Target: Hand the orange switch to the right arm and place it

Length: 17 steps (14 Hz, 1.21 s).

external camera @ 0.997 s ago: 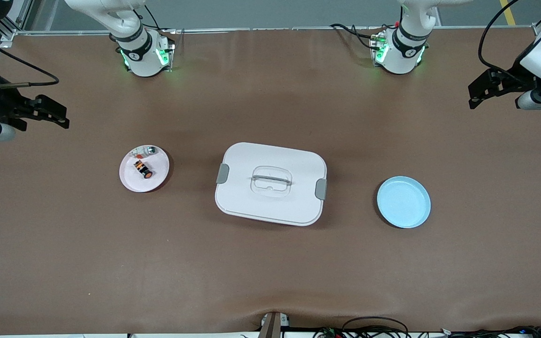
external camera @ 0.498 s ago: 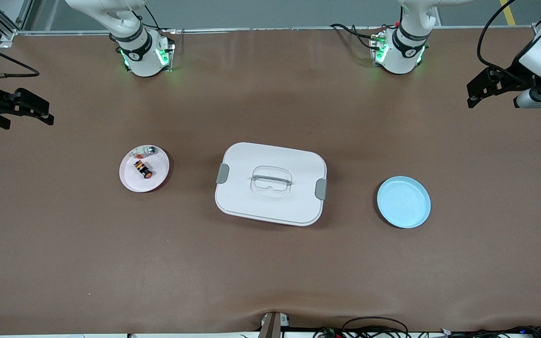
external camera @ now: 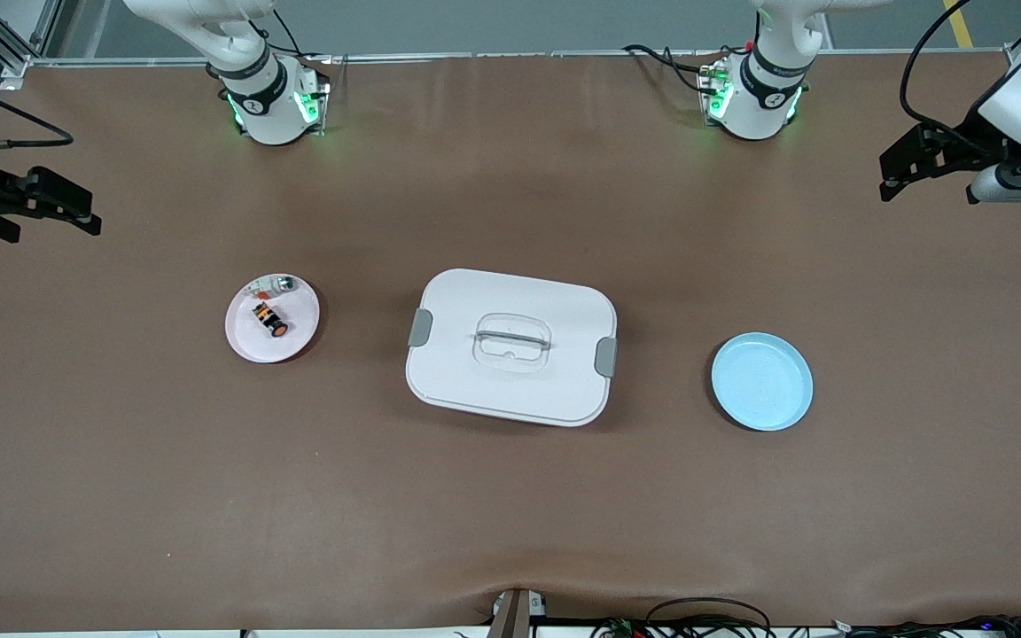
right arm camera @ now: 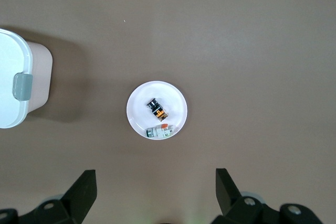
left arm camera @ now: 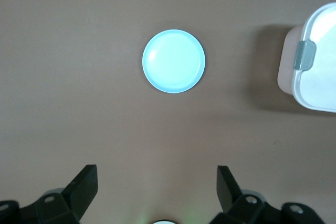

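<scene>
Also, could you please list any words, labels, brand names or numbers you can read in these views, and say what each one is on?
No text reads clearly in any view.
Round marks on the arm bases: too small to read.
Orange switch on the white plate: no legible marking.
Small clear-and-silver piece: too small to tell.
White lidded box, blue plate: no lettering visible.

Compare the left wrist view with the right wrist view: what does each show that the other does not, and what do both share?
Only the left wrist view shows the blue plate and the open left gripper. Only the right wrist view shows the white plate holding the orange switch and a small clear-and-silver piece, plus the open right gripper. Both show part of the white lidded box on the brown table.
</scene>
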{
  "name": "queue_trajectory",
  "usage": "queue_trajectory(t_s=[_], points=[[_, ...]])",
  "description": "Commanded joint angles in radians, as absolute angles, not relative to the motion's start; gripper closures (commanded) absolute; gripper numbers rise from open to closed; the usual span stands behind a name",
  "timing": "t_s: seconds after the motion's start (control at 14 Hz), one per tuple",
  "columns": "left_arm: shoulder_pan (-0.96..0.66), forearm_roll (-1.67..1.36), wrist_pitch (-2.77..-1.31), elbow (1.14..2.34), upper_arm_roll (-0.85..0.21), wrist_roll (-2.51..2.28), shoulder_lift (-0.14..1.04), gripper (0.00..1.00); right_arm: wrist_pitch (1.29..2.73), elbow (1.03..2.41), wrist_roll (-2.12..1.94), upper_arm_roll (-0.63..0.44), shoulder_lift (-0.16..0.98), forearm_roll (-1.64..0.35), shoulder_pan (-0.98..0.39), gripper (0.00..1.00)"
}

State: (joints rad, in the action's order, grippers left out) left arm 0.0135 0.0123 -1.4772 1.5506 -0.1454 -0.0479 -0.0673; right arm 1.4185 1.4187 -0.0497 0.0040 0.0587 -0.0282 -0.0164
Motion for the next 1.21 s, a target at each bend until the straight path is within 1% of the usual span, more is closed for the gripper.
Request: queue_trajectory(t_s=[0.0, 0.57, 1.14], points=[[0.028, 0.000, -1.463, 1.559, -0.140, -0.017, -0.089, 0.00, 1.448, 1.480, -0.066, 0.011, 0.009, -0.032, -0.002, 0.00], [0.029, 0.006, -1.454, 1.531, -0.140, -0.072, -0.077, 0.00, 1.430, 1.473, -0.064, 0.012, 0.012, -0.032, -0.006, 0.00], [0.028, 0.015, -1.454, 1.517, -0.140, -0.072, -0.072, 0.00, 1.483, 1.474, -0.052, 0.011, 0.015, -0.034, 0.000, 0.00]])
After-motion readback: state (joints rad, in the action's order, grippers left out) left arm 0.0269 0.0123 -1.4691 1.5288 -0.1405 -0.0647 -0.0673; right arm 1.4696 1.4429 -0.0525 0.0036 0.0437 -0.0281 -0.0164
